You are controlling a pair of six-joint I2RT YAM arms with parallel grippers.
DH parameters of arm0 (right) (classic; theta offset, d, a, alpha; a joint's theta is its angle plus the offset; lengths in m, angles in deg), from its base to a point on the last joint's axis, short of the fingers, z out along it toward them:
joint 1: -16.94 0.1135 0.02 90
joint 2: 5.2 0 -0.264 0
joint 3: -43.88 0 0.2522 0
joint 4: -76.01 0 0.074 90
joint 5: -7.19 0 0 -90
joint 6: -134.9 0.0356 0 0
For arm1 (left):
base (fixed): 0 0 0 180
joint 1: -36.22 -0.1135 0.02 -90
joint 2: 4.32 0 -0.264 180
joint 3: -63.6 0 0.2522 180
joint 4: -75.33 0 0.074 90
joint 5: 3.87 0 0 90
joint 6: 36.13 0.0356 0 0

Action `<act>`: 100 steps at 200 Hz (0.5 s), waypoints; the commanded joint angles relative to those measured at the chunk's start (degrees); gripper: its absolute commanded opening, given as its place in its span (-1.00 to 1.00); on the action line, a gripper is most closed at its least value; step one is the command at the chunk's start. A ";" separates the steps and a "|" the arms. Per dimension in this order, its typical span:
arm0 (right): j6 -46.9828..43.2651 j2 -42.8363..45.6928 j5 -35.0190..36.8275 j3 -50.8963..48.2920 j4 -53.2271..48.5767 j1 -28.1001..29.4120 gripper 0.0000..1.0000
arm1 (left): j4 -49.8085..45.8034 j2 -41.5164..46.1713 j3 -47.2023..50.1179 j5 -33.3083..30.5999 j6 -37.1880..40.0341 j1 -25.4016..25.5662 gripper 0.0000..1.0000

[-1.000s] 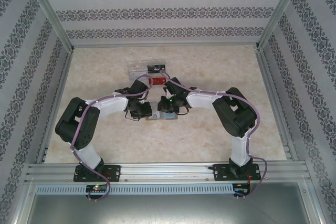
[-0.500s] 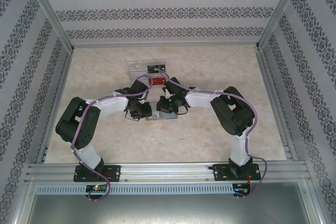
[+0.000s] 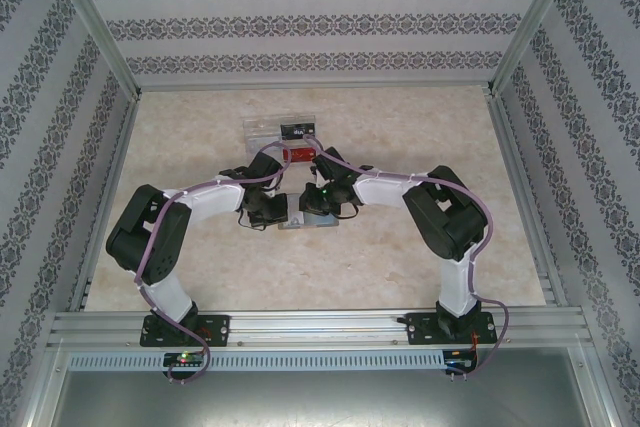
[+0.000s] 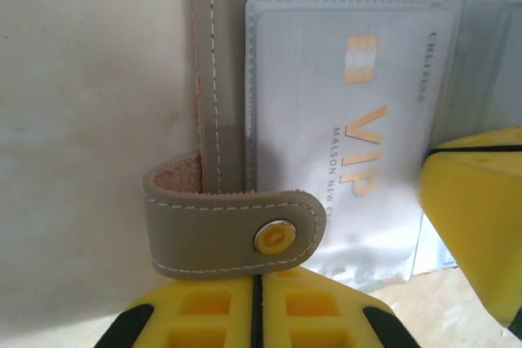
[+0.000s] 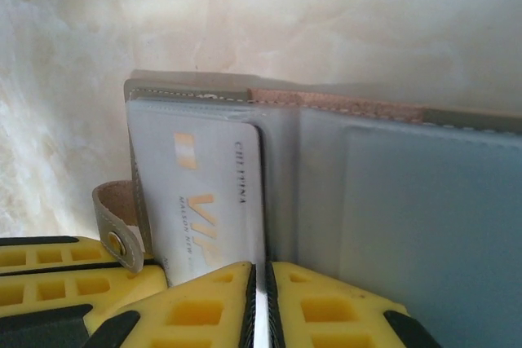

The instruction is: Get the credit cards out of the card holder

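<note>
The stitched grey leather wallet (image 4: 220,79) is spread flat on the marbled table (image 4: 81,79). Its glossy whitish card (image 4: 342,120) has its edge at the slightly open right claw (image 5: 261,307). The left claw (image 4: 259,315) is pressed closed beside the wallet's snap strap (image 4: 212,234).

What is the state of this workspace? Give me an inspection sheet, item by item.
Surface: beige marbled table.
Job's things: card holder lies open, a whitish-grey card in its clear slot; black card in the clear tray, red card at its near edge.
Clutter: nothing seen.
Grippers: left gripper shut, beside the snap strap; right gripper nearly shut at the whitish-grey card's edge, grip uncertain.
Cables: purple cables run along both arms.
Surroundings: patterned walls, aluminium frame.
</note>
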 commanded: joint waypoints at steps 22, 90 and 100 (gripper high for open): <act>0.00 0.90 1.59 -0.85 -2.64 -0.50 -0.69 | -1.76 -2.22 0.54 -1.90 -0.80 0.28 -1.00; 0.81 -1.98 -4.28 1.16 0.55 0.65 -0.63 | -1.12 -2.20 -0.04 -0.81 -0.62 0.32 -1.00; 1.24 -2.27 -4.74 1.07 1.34 0.73 -0.63 | -1.10 -2.24 -0.09 -0.64 -0.44 0.33 -1.00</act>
